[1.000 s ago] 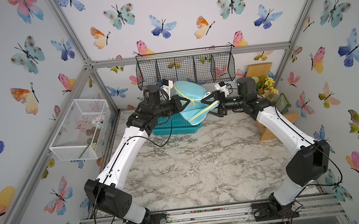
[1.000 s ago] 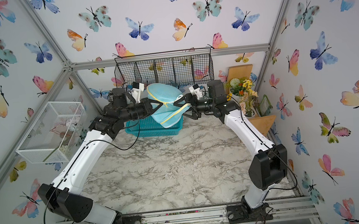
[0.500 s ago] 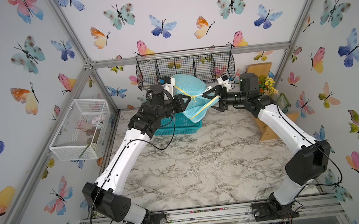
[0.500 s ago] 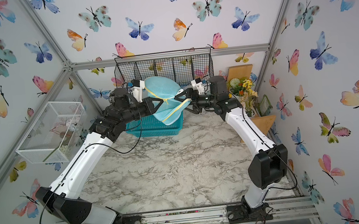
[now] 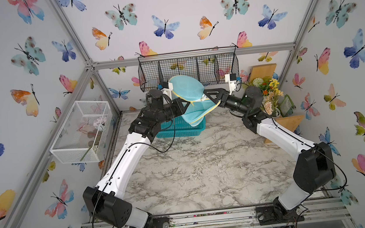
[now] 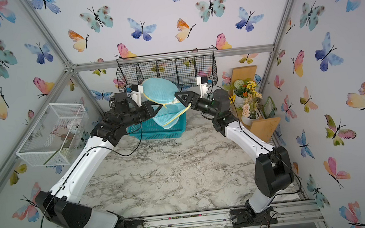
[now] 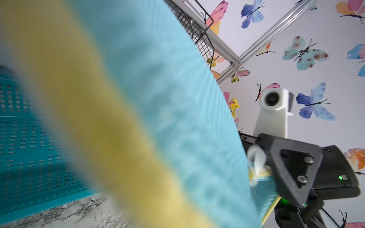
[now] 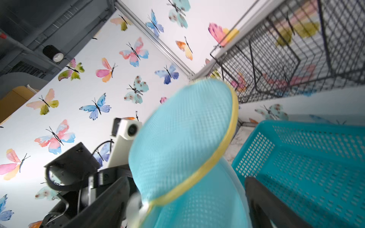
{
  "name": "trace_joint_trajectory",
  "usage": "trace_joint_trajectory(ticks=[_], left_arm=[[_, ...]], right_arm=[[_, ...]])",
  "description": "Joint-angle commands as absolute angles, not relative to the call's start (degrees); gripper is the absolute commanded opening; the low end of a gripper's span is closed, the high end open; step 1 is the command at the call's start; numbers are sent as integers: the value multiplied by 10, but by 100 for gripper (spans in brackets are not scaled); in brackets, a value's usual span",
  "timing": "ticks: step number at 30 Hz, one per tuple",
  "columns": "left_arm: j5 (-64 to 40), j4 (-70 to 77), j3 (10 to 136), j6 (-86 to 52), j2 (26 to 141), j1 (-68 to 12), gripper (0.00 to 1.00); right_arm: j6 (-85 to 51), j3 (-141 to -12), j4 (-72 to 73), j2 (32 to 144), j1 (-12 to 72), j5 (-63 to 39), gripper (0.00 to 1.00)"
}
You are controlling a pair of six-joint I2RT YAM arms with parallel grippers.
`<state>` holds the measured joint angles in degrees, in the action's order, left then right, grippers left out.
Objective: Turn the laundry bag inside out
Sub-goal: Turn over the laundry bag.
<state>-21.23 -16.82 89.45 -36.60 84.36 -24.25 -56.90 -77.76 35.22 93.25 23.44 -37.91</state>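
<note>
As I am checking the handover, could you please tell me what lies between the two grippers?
The laundry bag: the left gripper pinches one side, and the right gripper stands wide open at the other. Both top views show it.

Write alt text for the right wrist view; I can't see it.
A turquoise mesh bag with yellow piping fills the middle, close and slightly blurred. Beyond it show a teal basket, a black wire rack on the butterfly wall, and the left arm's camera.
</note>
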Motion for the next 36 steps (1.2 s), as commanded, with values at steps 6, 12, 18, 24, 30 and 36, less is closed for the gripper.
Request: trace_joint_trajectory(ticks=[6, 12, 18, 24, 30, 36], left_arm=[[-214, -140, 851, -435, 832, -197, 0], [-199, -142, 881, -439, 843, -196, 0], [-194, -143, 902, -446, 850, -197, 0], [-202, -148, 917, -456, 852, -200, 0], [-231, -148, 931, -476, 853, -204, 0], [-324, -125, 955, -518, 867, -206, 0]], right_arm=[[-590, -758, 423, 881, 224, -352, 94], [-513, -838, 58, 875, 233, -360, 92], [-498, -876, -40, 912, 264, -347, 91], [-463, -927, -81, 957, 278, -343, 90], [-426, -954, -93, 995, 279, -334, 91], [-508, -929, 80, 1033, 279, -422, 80]])
